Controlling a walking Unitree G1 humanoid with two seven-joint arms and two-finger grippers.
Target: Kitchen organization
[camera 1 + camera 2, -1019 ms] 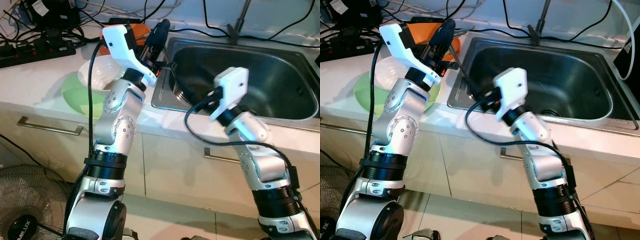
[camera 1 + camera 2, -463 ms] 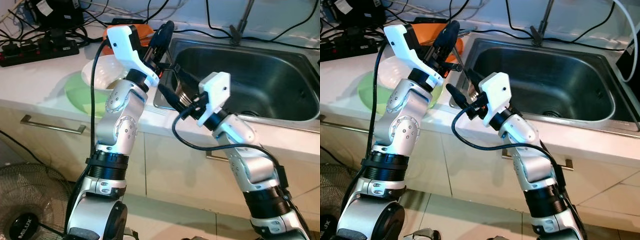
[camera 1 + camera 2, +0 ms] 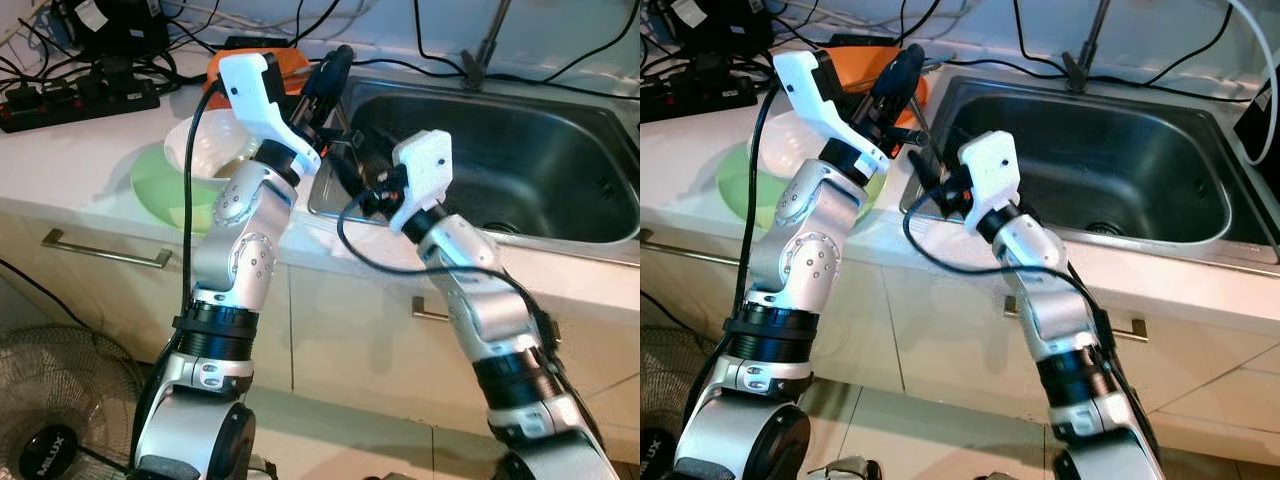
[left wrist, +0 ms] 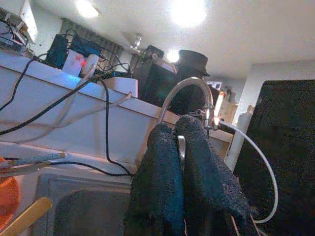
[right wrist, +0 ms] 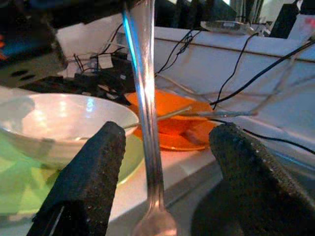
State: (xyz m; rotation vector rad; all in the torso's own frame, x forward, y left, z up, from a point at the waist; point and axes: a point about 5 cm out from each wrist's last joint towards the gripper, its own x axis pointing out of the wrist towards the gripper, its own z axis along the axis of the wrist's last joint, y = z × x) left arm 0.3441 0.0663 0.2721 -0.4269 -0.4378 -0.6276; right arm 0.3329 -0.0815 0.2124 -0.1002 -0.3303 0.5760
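right pincer [image 5: 162, 196] moved to counter edge, released | left pincer [image 4: 183, 162] clenched on spoon [image 5: 145, 118], handle upright

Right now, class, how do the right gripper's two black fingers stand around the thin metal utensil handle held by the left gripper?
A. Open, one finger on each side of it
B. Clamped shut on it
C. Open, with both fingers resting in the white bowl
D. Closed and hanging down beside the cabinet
A: in the right wrist view the right gripper has its fingers spread wide, with the metal utensil handle running between them, untouched.
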